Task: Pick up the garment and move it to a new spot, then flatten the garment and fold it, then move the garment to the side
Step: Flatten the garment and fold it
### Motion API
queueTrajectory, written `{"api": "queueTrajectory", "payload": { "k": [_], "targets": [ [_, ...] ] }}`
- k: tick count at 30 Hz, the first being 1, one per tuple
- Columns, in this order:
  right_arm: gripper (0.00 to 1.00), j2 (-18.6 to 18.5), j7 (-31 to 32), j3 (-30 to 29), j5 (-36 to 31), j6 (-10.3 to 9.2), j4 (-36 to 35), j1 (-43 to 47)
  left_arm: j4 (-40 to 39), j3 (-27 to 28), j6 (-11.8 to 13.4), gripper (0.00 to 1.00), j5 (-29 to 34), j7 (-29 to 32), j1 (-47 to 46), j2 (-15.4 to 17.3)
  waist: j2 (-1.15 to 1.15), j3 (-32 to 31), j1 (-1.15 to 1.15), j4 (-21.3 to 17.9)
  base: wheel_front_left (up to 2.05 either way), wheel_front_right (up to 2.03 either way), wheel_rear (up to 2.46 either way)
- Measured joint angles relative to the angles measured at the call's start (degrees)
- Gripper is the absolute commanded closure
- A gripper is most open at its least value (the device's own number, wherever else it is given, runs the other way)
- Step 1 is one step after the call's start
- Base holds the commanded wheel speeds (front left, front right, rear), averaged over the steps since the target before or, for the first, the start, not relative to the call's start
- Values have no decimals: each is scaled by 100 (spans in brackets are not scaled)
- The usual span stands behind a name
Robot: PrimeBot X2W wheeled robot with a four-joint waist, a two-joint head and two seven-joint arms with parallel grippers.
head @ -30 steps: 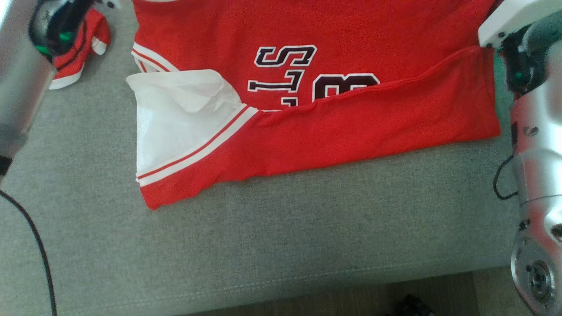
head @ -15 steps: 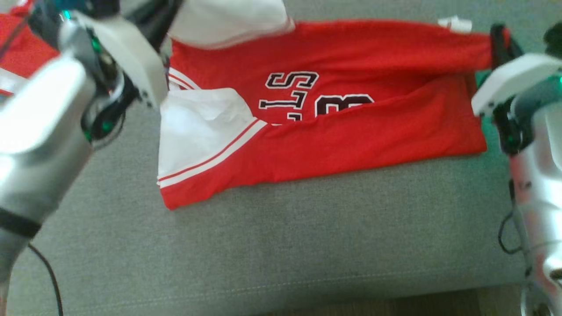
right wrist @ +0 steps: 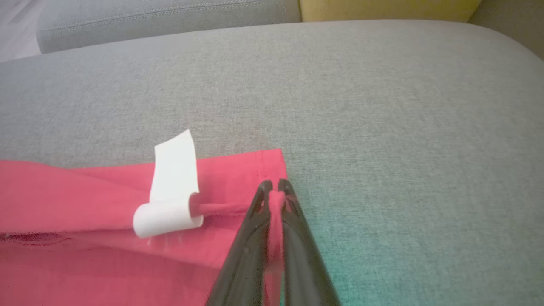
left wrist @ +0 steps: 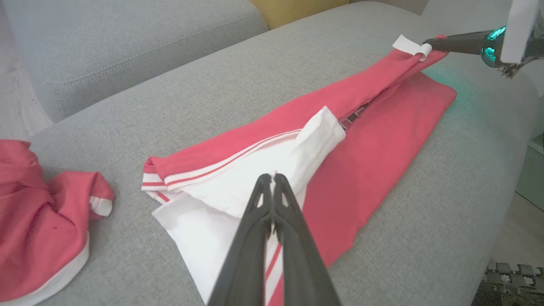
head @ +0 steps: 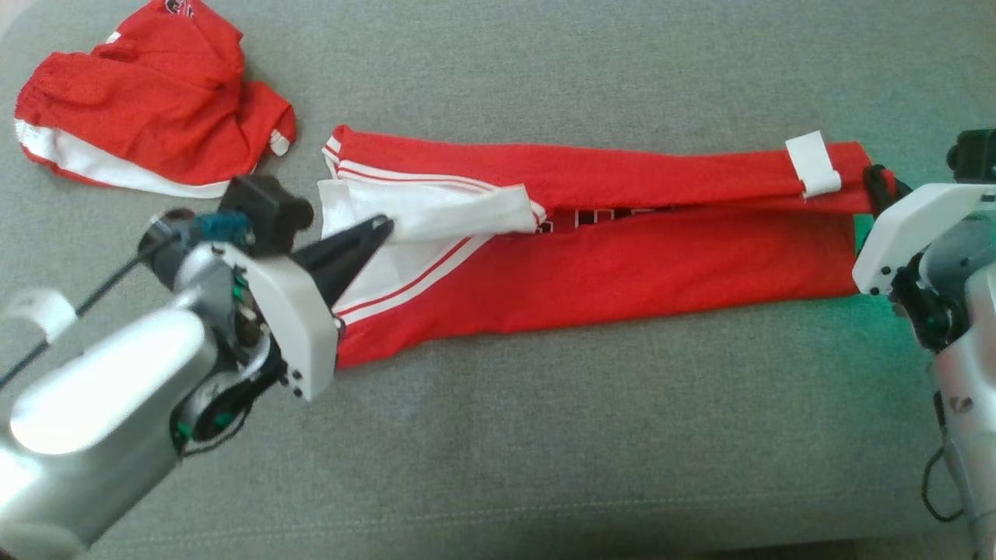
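1. The left hand (head: 385, 225) is closed. Its two dark fingers are pressed together and pinch the edge of the white sleeve (head: 451, 214) of the garment (head: 622, 257). They point right and a little far, low over the cloth.
2. The left arm (head: 101, 404) comes in from the near left corner. Its pale wrist plate is tilted and sits just left of the garment's near left end.
3. The right hand (head: 879, 185) is closed on the garment's far right corner. In the right wrist view a tuck of red cloth sits between the fingertips.
4. The right arm (head: 965, 373) rises along the right edge, with its wrist plate just beside the garment's right end.
5. The garment lies across the middle of the grey sofa (head: 545, 435) as a long band running left to right. Its far and near long edges are folded in, dark lettering shows in the slit between them, and the sleeve lies on top at the left.
6. A white tag (head: 813, 163) curls over the far fold, just left of the right hand.
7. A crumpled red and white cloth (head: 156, 124) lies at the far left, apart from the garment.
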Motion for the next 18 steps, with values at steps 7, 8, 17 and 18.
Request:
{"api": "queueTrajectory", "payload": {
  "k": [7,8,17,18],
  "targets": [
    [100,-166,708,261,78,1,-486,272,-328,-132,172,100,0,122,194,112,0,24,0,3,0,0,0],
    [100,-200,822,277,92,1,-550,335,-347,-143,196,100,-1,122,225,130,0,19,0,-2,0,0,0],
    [100,-278,1435,279,156,1,-1091,776,-314,-227,294,100,-156,181,479,152,0,-32,0,-56,0,0,0],
    [16,-274,1437,267,158,1,-1134,805,-275,-238,301,100,-188,167,543,147,0,-39,0,-69,0,0,0]
  ]
}}
